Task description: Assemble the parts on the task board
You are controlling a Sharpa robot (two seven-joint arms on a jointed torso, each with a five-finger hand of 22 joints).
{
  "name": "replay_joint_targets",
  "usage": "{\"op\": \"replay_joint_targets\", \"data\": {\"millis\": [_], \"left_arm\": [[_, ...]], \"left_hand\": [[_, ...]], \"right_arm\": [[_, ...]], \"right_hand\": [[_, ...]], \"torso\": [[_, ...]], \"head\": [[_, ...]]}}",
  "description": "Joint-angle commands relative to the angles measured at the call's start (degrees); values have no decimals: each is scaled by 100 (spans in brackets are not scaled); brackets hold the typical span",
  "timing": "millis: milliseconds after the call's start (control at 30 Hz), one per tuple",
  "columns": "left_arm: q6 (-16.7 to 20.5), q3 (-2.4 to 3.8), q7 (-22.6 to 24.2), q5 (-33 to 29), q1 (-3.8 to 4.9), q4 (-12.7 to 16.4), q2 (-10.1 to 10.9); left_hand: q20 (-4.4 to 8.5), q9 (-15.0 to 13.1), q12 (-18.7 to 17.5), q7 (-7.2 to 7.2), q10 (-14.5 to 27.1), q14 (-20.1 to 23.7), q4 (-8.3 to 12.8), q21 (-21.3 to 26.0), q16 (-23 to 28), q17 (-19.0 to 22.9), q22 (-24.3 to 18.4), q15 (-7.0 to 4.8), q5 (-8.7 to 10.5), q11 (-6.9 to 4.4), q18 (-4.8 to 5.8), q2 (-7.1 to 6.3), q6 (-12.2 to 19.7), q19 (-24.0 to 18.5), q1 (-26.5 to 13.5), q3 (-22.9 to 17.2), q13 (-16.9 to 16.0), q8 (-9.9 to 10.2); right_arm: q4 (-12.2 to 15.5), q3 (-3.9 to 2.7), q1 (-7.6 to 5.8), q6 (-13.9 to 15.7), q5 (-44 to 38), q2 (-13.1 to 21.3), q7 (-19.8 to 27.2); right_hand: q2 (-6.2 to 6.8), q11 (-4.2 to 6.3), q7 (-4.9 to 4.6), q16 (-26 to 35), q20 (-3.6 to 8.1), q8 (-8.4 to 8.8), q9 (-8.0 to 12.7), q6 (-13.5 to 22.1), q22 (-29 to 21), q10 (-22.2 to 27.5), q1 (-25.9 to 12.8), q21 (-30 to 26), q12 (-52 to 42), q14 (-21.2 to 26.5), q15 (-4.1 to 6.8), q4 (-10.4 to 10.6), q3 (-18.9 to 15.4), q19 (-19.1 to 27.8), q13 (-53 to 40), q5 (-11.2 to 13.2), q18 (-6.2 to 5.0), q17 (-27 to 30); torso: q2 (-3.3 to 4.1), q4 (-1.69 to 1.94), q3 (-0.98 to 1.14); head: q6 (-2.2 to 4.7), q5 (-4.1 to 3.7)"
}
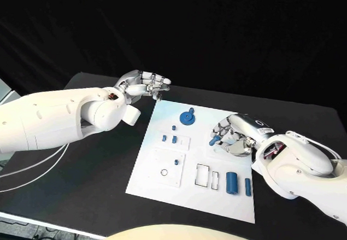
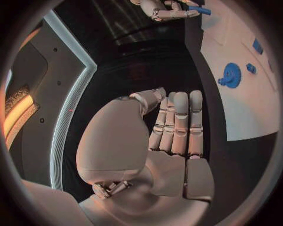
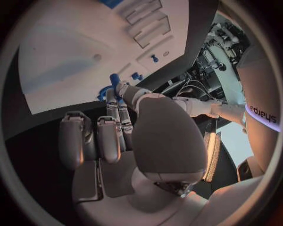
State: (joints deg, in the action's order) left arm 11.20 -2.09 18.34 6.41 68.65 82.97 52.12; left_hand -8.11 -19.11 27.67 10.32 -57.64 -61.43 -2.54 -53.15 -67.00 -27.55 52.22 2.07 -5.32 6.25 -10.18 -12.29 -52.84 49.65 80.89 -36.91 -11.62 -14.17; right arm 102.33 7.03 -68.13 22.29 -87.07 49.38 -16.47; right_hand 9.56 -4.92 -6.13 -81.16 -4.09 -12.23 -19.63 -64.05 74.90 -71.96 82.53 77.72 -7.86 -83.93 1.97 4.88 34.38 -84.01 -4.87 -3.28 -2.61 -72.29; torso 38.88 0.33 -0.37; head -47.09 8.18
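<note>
The white task board [image 1: 192,192] lies mid-table. On it sit a blue round disc [image 1: 188,117], small blue pegs [image 1: 175,138] and two blue cylinders [image 1: 231,182]. My right hand [image 1: 236,136] hovers over the board's right side and pinches a small blue peg [image 1: 215,140] between thumb and fingertips; the right wrist view shows that peg [image 3: 115,80] at the fingertips above the board [image 3: 70,52]. My left hand [image 1: 144,85] hangs off the board's far left corner with nothing in it. In the left wrist view its fingers [image 2: 179,122] lie straight, beside the disc [image 2: 230,75].
White rectangular slots [image 1: 203,175] and a small ring mark [image 1: 165,172] lie in the board's near half. Black table [image 1: 99,165] surrounds the board, with bare room to its left. White cables [image 1: 28,168] trail under my left arm.
</note>
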Motion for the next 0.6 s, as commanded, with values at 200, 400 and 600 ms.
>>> {"op": "replay_joint_targets", "data": {"millis": [200, 400, 600], "left_arm": [[-106, 3, 24, -34, 2, -6, -28], [-112, 2, 26, -37, 0, -12, -50], [-120, 1, 24, -42, 0, -13, -77]], "left_hand": [[11, 8, 35, -6, 52, -4, -13, 40, 24, 6, -9, 14, -20, -3, -37, 38, 25, 38, -31, 8, -6, 14], [11, 8, 35, -6, 52, -4, -13, 40, 24, 6, -9, 14, -20, -3, -37, 38, 25, 38, -31, 8, -6, 14], [11, 8, 35, -6, 52, -4, -13, 40, 24, 6, -9, 14, -20, -3, -37, 38, 25, 38, -31, 8, -6, 14]], "right_arm": [[274, 11, 14, 164, 322, -333, 120], [253, 61, 223, 160, 101, -835, 222], [150, 97, 445, 108, -163, -1255, 301]], "right_hand": [[-3, 281, 1, -11, 57, -186, -355, 16, 1145, -309, -94, 15, 49, -270, 27, -67, 41, -339, -229, -15, 43, 13], [-10, 276, -6, -12, 56, -193, -377, 39, 1146, -304, -110, 9, 66, -270, 24, -97, 71, -337, -238, -14, 42, 14], [-11, 273, -9, -11, 56, -197, -386, 48, 1144, -301, -118, 1, 74, -270, 22, -110, 82, -335, -242, -14, 41, 16]], "torso": [[9, -4, 7], [10, 2, 7], [11, 9, 0]], "head": [[-23, 86], [-41, 149], [-67, 209]]}}
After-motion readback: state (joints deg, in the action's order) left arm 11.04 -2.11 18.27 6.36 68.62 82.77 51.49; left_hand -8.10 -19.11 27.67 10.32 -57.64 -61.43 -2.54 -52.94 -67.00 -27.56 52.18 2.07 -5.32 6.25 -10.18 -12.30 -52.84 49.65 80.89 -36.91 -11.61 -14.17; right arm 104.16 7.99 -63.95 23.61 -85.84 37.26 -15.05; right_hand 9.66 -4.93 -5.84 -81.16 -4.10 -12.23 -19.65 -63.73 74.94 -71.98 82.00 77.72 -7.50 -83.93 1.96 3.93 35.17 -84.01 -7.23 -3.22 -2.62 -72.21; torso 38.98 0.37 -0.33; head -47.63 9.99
